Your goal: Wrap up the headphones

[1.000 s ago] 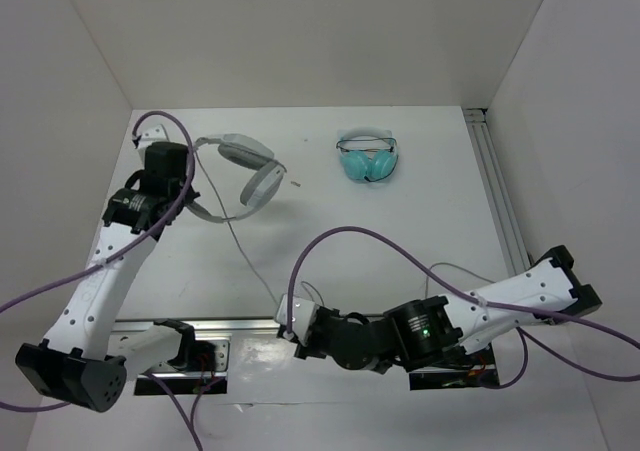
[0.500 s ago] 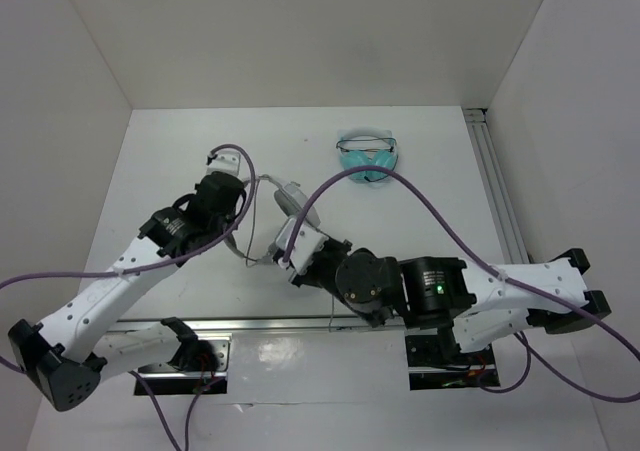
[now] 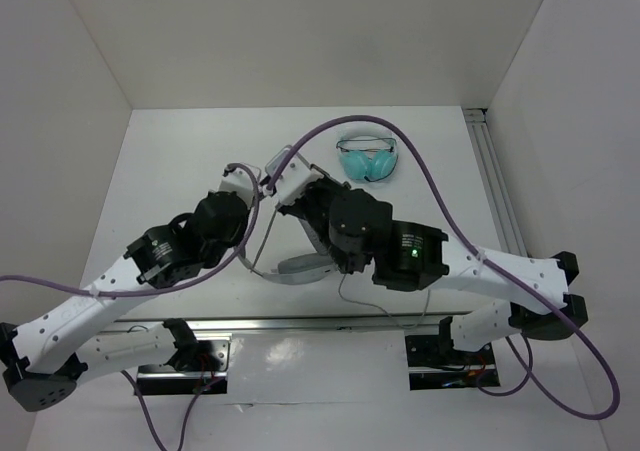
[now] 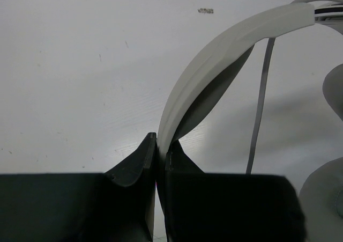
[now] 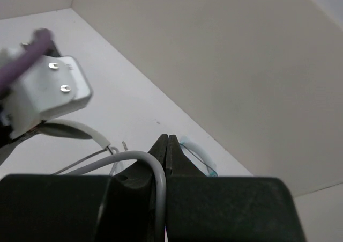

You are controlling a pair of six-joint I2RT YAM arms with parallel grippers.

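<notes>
Headphones (image 4: 236, 41) are held up above the table, mostly hidden under the two crossed arms. From the top view only grey earcups and part of the headband show below them. Left gripper (image 4: 161, 151) is clenched on the white headband, which arches up and right from the fingers. Thin grey cable (image 5: 136, 155) loops over the right gripper (image 5: 167, 148), fingers pinched tight on it. More cable trails toward the near edge of the table (image 3: 180, 171). Small teal headphones (image 3: 366, 161) lie apart at the far side.
</notes>
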